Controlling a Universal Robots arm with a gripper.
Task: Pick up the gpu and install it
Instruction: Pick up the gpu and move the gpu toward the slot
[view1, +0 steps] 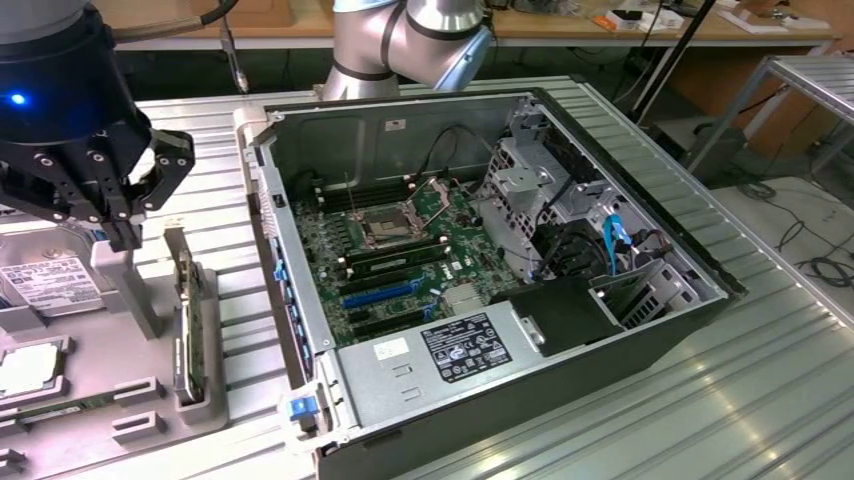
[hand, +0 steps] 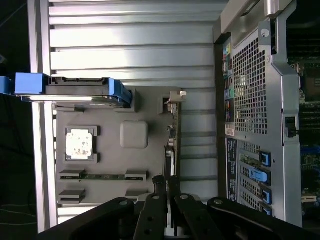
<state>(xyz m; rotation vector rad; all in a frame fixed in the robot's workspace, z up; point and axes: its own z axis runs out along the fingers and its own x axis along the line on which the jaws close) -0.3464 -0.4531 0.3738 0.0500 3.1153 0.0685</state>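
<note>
Card (view1: 187, 320) stands on edge in the grey holder (view1: 147, 420), top edge free. A strip of ribbed table (view1: 243, 330) separates it from the open case (view1: 667, 330). My gripper (view1: 126, 238) hangs near the card's end, fingers together; contact unclear.

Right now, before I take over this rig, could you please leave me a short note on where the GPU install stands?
Gripper: shut, nothing seen held, poised over one end of the gpu; whether it touches the card cannot be told.
Gpu: standing on edge in the grey holder at the exterior view's left, beside the open computer case.
Done: nothing that shows; the card is not lifted.
Left: the pick-up and the install; the blue slots on the motherboard look unoccupied.
</note>
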